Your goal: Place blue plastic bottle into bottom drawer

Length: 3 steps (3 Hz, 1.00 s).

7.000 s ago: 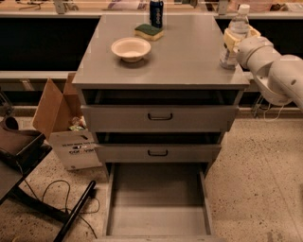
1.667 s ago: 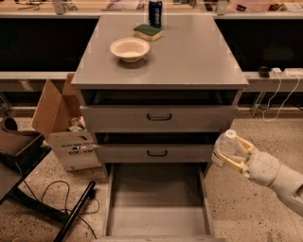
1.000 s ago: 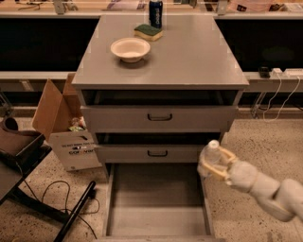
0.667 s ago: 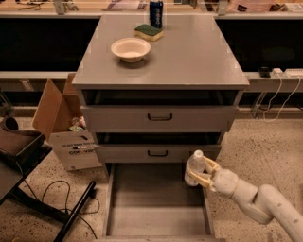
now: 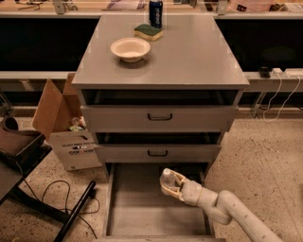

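Cream two-finger gripper (image 5: 171, 185) reaches in from the lower right, clamped on the slim clear blue plastic bottle (image 5: 166, 177), which is held over the open wide grey bottom drawer (image 5: 137, 208), right of centre. Beyond, the grey cabinet worktop (image 5: 199, 56) carries a cream bowl (image 5: 130, 48), a green-yellow sponge (image 5: 148, 31) and a dark blue can (image 5: 155, 12).

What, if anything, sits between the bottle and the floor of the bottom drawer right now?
Nothing visible. The gripper, closed on the blue plastic bottle, hangs over the open bottom drawer, right of its middle. Its floor below shows plain grey, with no object lying in the tray.
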Available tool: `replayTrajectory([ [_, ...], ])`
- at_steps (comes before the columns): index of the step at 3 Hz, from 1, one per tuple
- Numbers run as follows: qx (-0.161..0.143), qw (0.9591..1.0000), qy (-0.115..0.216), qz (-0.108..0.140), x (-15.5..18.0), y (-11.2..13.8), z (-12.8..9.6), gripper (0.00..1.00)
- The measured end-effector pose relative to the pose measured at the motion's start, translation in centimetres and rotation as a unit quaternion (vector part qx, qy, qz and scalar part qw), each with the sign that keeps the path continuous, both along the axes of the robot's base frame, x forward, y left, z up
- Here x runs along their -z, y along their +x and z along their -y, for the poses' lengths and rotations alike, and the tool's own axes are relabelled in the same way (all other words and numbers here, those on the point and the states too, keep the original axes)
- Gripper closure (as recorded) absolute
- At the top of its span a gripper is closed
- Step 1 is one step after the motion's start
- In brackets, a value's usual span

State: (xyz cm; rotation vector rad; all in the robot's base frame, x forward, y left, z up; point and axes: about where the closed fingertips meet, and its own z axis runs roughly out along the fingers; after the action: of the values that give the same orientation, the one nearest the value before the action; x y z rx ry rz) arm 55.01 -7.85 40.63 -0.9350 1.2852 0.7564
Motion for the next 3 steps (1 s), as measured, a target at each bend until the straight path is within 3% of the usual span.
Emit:
replayTrajectory([
  [2,-0.039,0.9992,-0.006,-0.002,6.6,0.5,-6.9,1.00],
  [3,-0.061,0.9976,0.018,-0.029,10.8,0.0,-11.0,1.00],
])
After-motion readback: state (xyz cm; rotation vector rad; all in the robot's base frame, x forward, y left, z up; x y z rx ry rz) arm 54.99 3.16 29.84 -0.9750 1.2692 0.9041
